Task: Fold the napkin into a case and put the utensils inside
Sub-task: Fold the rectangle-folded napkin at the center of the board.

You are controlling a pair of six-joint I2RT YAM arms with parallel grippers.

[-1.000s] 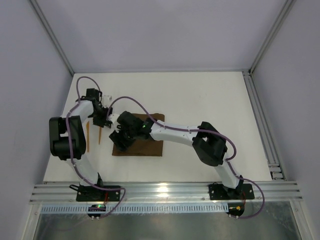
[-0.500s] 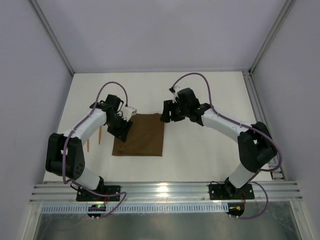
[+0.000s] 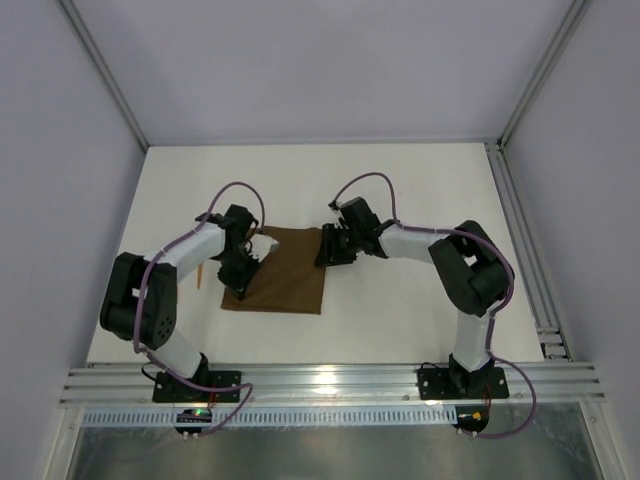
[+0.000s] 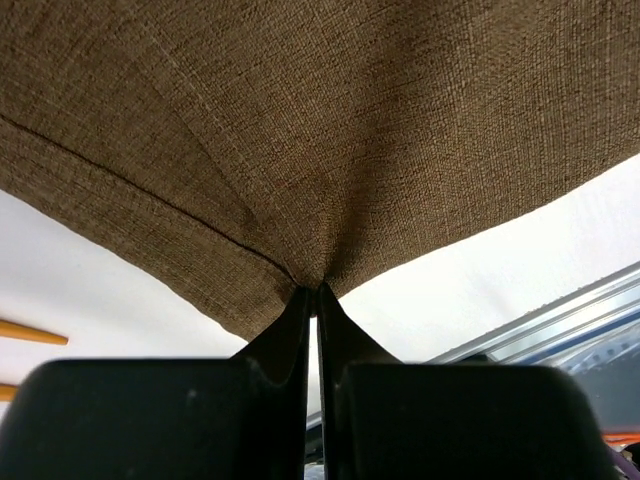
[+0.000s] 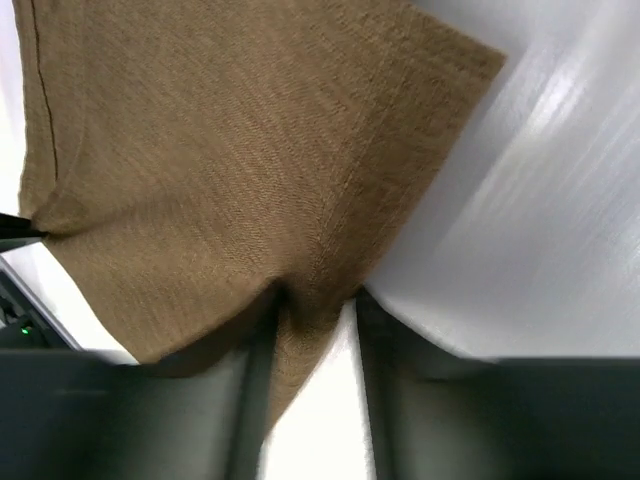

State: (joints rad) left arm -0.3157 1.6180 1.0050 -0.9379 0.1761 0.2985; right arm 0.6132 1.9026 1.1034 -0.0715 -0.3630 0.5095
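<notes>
Napkin [image 3: 285,275]: one dark brown cloth. It lies mostly flat on the counter [image 3: 400,190] between the two arms. It is folded in layers, but not yet into a case.
Left gripper [image 4: 314,292]: the jaws are almost closed and pinch a small peak of cloth at the left edge of the napkin. Creases run from this pinch into the fabric.
Right gripper [image 5: 312,310]: the jaws are narrow, with a bunched fold of the cloth between them, at the right edge of the napkin near its far corner.
Utensils [image 4: 28,333]: two thin orange pieces show at the left border of the left wrist view. They lie on the counter just beside the napkin and do not touch it. In the top view only a sliver shows next to the left arm. I cannot tell which one is the fork.
Count: one napkin, two utensils, two grippers, both holding the cloth.
How the napkin handles: it looks light, soft and limp, with a coarse matte weave, so I judge it does not slip easily between the fingers. It sags and wrinkles where it is not supported.
Where to hold it: best at the hemmed edges or corners, both sides together, so the fold line comes straight.
How the utensils handle: they look thin, stiff and light. They lie low on the counter, so a grasp across the middle of the handle seems safest.
Step in hand: probably turning the napkin on the counter.
</notes>
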